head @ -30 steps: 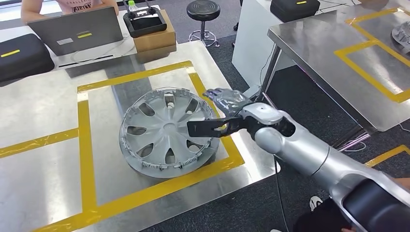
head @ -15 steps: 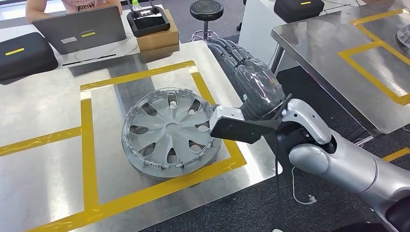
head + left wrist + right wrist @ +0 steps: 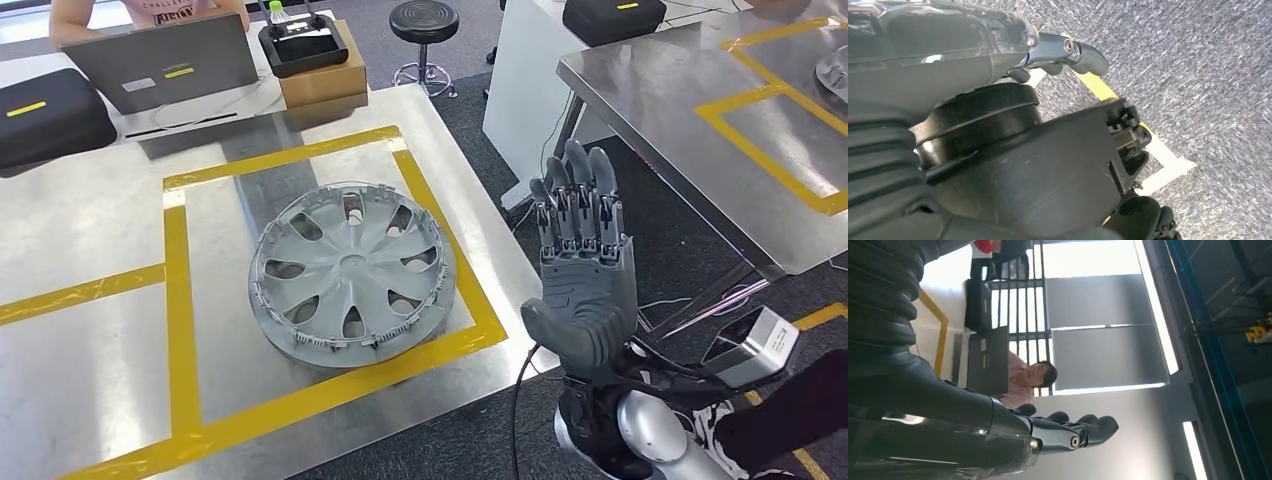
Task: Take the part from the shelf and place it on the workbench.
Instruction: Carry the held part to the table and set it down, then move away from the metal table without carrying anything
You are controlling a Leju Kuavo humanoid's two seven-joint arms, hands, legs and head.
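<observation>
My right hand point(image 3: 583, 290) stands upright just off the near right corner of the workbench point(image 3: 90, 210), palm toward me, fingers point(image 3: 578, 205) straight, close side by side and pointing up, holding nothing. The part point(image 3: 350, 272), a grey plastic wheel cover, lies to the left of that hand, apart from it, flat on the workbench inside the yellow tape rectangle point(image 3: 178, 290), its near edge close to the tape's near strip. It is round, with oval cut-outs between its spokes, a small hub in the middle and a ring of little clips round its rim. My left hand point(image 3: 1058, 50) hangs over grey carpet beside a yellow floor line; whether its fingers are curled or spread I cannot tell.
</observation>
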